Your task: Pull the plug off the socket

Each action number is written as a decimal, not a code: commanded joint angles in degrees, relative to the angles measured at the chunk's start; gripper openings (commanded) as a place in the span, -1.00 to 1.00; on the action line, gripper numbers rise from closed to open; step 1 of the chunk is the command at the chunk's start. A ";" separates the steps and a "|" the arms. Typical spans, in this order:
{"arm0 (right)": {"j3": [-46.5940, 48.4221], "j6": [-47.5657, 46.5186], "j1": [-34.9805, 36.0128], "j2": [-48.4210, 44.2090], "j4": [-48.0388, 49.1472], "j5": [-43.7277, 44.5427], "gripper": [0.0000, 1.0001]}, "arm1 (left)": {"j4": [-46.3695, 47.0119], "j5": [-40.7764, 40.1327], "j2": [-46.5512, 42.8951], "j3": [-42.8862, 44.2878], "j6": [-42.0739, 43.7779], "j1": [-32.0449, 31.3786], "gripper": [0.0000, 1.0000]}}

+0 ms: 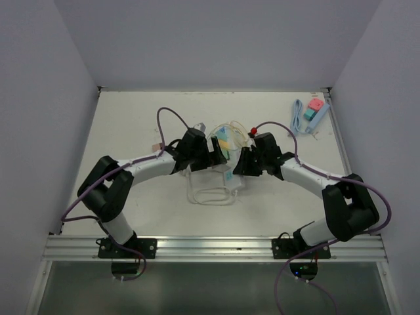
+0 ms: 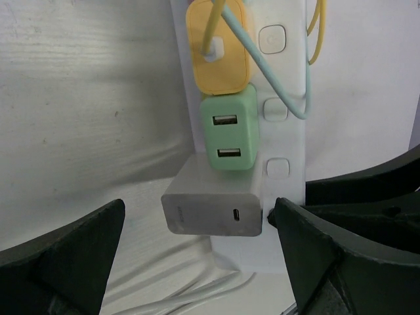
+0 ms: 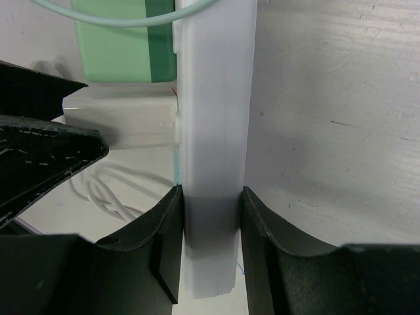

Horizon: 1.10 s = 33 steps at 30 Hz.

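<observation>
Currently the white socket strip (image 3: 213, 118) is pinched at its end between the jaws of the right gripper (image 3: 211, 197). The pale plug (image 2: 213, 207), seated in the strip just beside a green adapter (image 2: 230, 134), is flanked by the spread jaws of the left gripper (image 2: 199, 220).

A: Past the right gripper (image 1: 240, 163)?
B: Pink block (image 1: 315, 105), teal block (image 1: 308, 115), blue cable (image 1: 295, 118). Well off to its right, table (image 1: 131, 131) corner.
A: By the left gripper (image 1: 214, 157)?
B: White cord (image 2: 190, 292) looped beneath; green charger (image 2: 230, 134), yellow charger (image 2: 220, 49) ahead.
</observation>
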 commanded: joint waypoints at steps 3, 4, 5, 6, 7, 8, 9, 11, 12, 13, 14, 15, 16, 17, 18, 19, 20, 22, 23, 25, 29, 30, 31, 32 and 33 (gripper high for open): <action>-1.48 1.60 -0.04 -1.50 0.61 -0.17 -1.00 | 0.71 0.23 1.84 3.45 -5.48 0.14 0.94; -1.48 1.60 -0.04 -1.59 0.70 -0.17 -1.00 | 1.06 0.67 2.45 3.54 -5.75 0.14 0.92; -1.57 1.78 -0.04 -1.59 0.87 0.27 -1.00 | 1.32 1.37 2.80 3.63 -6.53 0.14 0.91; -1.66 2.13 -0.04 -1.59 0.87 0.45 -1.00 | 1.59 1.64 3.07 3.63 -6.89 0.14 0.87; -1.66 2.22 -0.04 -1.59 0.87 0.71 -1.00 | 1.76 1.99 3.51 3.72 -7.07 0.14 0.85; -1.74 2.39 -0.04 -1.50 0.96 0.97 -1.00 | 1.77 2.17 3.68 3.63 -7.77 0.14 0.83; -2.09 2.57 -0.04 -1.67 1.14 1.32 -1.00 | 1.94 2.26 3.77 3.37 -7.95 0.05 0.79; -2.27 2.66 0.04 -1.59 1.49 1.50 -1.00 | 2.29 2.35 4.04 3.10 -8.38 -0.04 0.74; -2.53 2.75 0.04 -1.67 1.49 1.68 -1.00 | 2.38 2.52 4.12 2.93 -8.47 -0.13 0.67; -2.62 2.75 0.04 -1.59 1.58 1.85 -1.00 | 2.73 2.61 4.21 2.93 -8.48 -0.13 0.62; -2.71 2.75 0.04 -1.59 1.58 1.94 -1.00 | 2.65 2.44 4.13 2.93 -8.39 -0.21 0.57; -2.97 2.75 0.13 -1.59 1.66 2.20 -1.00 | 2.73 2.35 4.04 3.02 -8.30 -0.30 0.42; -3.15 2.83 0.04 -1.59 1.66 2.73 -1.00 | 2.73 2.17 3.78 2.93 -8.30 -0.30 0.32; -3.24 2.75 -0.04 -1.67 1.58 3.34 -1.00 | 2.73 1.56 3.51 2.75 -8.30 -0.30 0.20; -3.59 2.83 -0.04 -1.59 1.23 3.87 -1.00 | 2.82 1.38 3.16 2.49 -8.30 -0.30 -0.09; -3.68 2.92 -0.04 -1.59 0.88 5.36 -1.00 | 2.91 1.21 2.46 2.31 -8.39 -0.22 -0.24; -3.77 3.27 -0.04 -1.41 -0.43 6.59 -1.00 | 2.91 1.12 2.11 1.96 -8.56 -0.22 -0.41; -3.50 3.54 -0.04 -0.71 -2.54 9.49 -1.00 | 2.65 1.03 0.97 1.44 -8.74 -0.22 -0.87; -3.50 3.54 -0.13 -0.45 -4.38 11.85 -1.00 | 2.47 1.29 0.61 1.17 -9.17 -0.13 -1.00; -3.94 3.71 -0.83 -0.01 -5.45 13.53 -1.00 | 2.90 1.90 -0.70 0.03 -9.79 0.40 -1.00; -5.17 4.42 -2.41 0.43 -7.47 15.91 -1.00 | 3.79 3.66 -3.25 -3.91 -11.29 2.77 -1.00; -5.35 4.50 -2.68 0.61 -7.82 16.88 -1.00 | 3.79 3.84 -4.39 -4.54 -11.38 3.90 -1.00; -5.44 4.33 -3.20 0.79 -8.09 17.49 -1.00 | 3.79 4.01 -4.92 -5.06 -11.55 4.44 -1.00; -5.52 4.33 -3.47 0.96 -8.53 17.85 -1.00 | 3.79 4.36 -5.45 -6.03 -11.55 5.40 -1.00; -5.52 4.50 -3.65 1.05 -8.70 18.11 -1.00 | 3.79 4.45 -6.59 -6.47 -11.64 5.76 -1.00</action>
